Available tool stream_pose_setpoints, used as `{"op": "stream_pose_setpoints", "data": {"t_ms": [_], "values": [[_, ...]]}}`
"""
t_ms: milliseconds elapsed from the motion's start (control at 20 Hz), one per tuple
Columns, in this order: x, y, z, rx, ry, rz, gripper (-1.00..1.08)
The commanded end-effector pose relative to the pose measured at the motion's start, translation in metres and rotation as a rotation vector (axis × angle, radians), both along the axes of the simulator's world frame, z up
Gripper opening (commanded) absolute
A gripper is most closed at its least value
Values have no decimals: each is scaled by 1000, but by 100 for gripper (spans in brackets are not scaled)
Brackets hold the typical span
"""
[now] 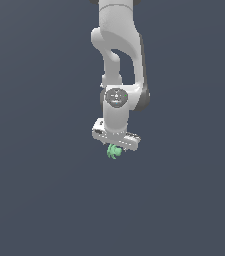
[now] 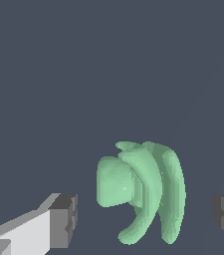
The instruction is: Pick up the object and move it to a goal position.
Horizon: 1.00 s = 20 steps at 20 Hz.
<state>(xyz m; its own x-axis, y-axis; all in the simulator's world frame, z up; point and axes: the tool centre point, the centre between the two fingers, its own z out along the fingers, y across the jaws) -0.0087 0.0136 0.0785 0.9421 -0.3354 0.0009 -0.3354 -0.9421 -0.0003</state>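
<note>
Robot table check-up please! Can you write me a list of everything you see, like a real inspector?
Surface: plain dark blue-grey ground, no marks seen.
Job's things: mint-green lobed object, like a tiny banana bunch, sitting between the fingers with gaps on both sides.
Clutter: nothing seen.
Grippers: white gripper pointing down right over the object; dark finger pads spread apart, touching nothing.
Cables: nothing seen.
Surroundings: only the white arm coming down from the top of the exterior view; no goal marker seen.
</note>
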Motion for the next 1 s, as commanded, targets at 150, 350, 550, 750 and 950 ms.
{"op": "stream_pose_setpoints", "data": {"t_ms": [150,350,550,750,950], "values": [[-1,0,-28,0,1,-3,100],[-1,0,-38,0,1,-3,100],[0,0,-39,0,1,-3,-100],[0,0,-39,0,1,-3,-100],[0,0,-39,0,1,-3,-100]]}}
